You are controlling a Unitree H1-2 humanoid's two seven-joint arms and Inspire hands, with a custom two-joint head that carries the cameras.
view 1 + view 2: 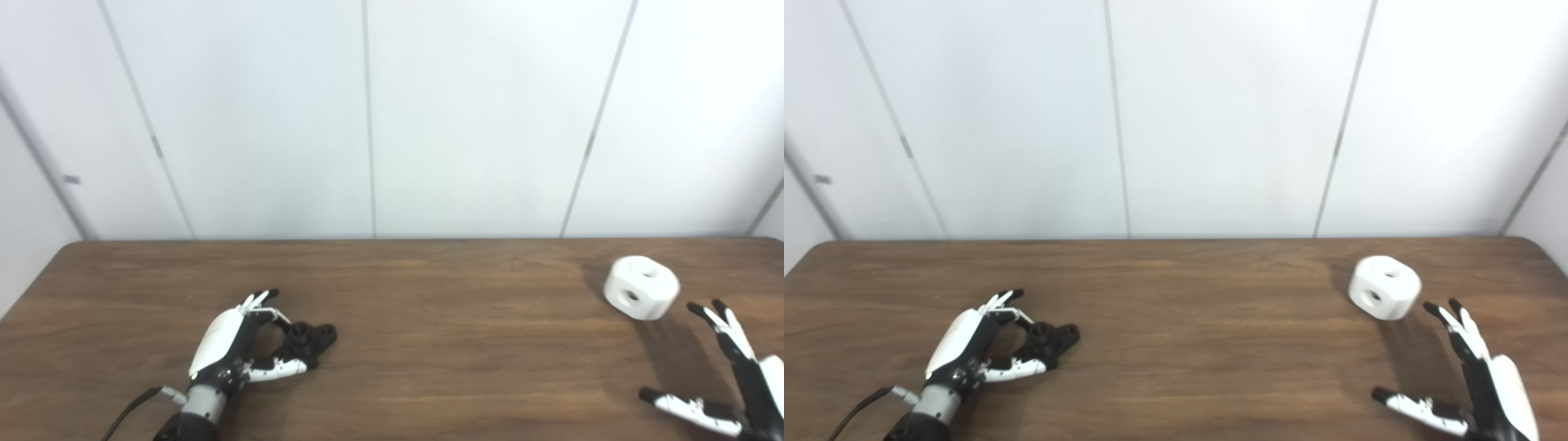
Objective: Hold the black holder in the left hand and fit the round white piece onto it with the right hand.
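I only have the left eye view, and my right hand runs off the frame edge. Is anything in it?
Observer: No. The right eye view shows nearly the whole right hand: fingers spread, palm empty, white back shell facing right.
Operator: Is there table left to the right of the round white piece?
Observer: Yes. The table ends in a rounded far right corner, with bare wood between it and the round white piece.
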